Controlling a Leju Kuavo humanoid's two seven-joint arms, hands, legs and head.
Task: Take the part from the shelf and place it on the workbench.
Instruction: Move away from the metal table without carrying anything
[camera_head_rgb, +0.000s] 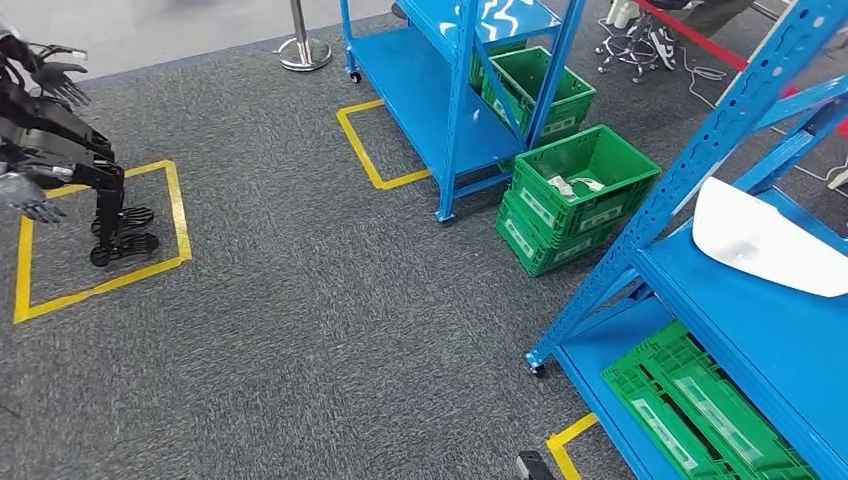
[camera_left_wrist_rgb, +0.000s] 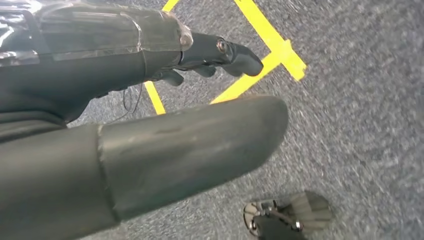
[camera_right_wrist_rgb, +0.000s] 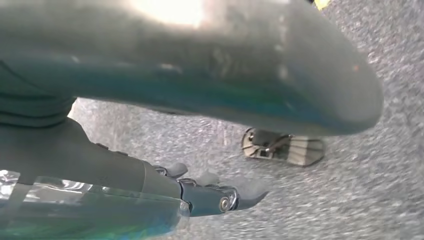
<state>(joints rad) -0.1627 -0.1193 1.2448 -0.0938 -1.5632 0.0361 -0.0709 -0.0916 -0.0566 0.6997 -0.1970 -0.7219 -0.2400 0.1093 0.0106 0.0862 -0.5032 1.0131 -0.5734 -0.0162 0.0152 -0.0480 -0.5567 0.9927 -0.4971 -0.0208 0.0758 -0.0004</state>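
A white curved part (camera_head_rgb: 762, 240) lies on the middle level of the blue shelf (camera_head_rgb: 740, 330) at the right of the head view. My left hand (camera_left_wrist_rgb: 150, 145) hangs over the grey carpet, its thumb and dark fingers (camera_left_wrist_rgb: 227, 52) apart with nothing between them. My right hand (camera_right_wrist_rgb: 125, 170) also hangs above the carpet, fingers (camera_right_wrist_rgb: 220, 200) stretched out and holding nothing. Both hands are far from the part.
A second blue shelf (camera_head_rgb: 450, 110) stands further back. Stacked green crates (camera_head_rgb: 575, 195) sit on the floor between the shelves, and more green crates (camera_head_rgb: 700, 410) lie on the near shelf's bottom level. A black humanoid robot (camera_head_rgb: 60, 150) stands in a yellow floor square at the left. A metal post base (camera_head_rgb: 303, 48) is behind.
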